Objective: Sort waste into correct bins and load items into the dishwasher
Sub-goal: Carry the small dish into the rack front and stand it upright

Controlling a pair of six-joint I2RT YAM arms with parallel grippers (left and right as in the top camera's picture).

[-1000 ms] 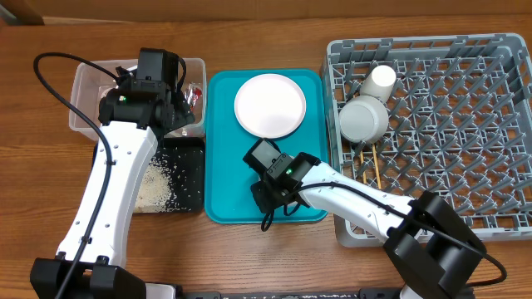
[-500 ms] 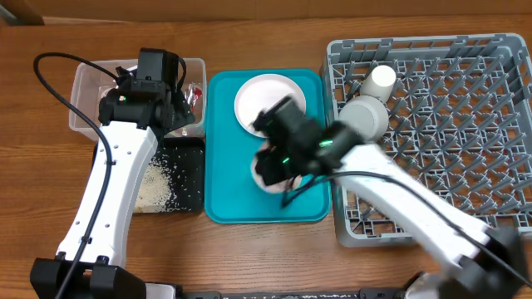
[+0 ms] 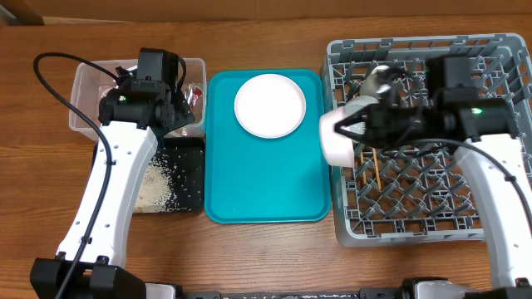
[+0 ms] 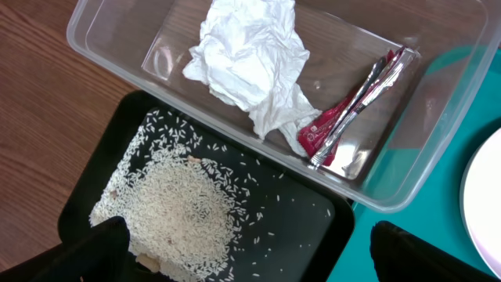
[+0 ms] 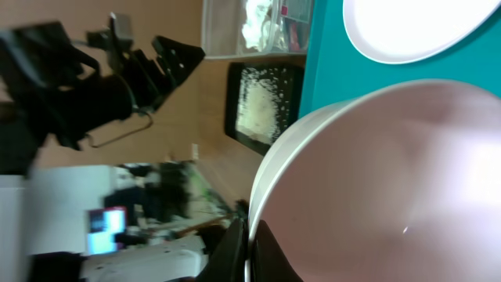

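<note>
My right gripper [image 3: 362,130] is shut on the rim of a white bowl [image 3: 335,138] and holds it tilted on its side over the left edge of the grey dish rack [image 3: 499,191]. The rim pinch shows in the right wrist view [image 5: 252,244]. In the rack lie a second white bowl [image 3: 358,106], a small white cup [image 3: 381,78] and wooden chopsticks [image 3: 371,169]. The round white plate [image 3: 270,105] lies on the teal tray. My left gripper [image 4: 258,258] is open above the black tray [image 4: 313,235] of rice [image 4: 180,207]. The tissue [image 4: 250,55] and red wrapper [image 4: 344,117] lie in the clear tub [image 4: 438,149].
The teal serving tray [image 3: 266,191] lies between the bins and the rack, with only the plate on it. The left arm [image 3: 125,166] stretches over the black tray [image 3: 187,178] and clear tub [image 3: 83,100]. Wooden table all round.
My right gripper has lifted the white bowl off the teal tray and carried it right to the rack's left edge. The left arm has not moved.
</note>
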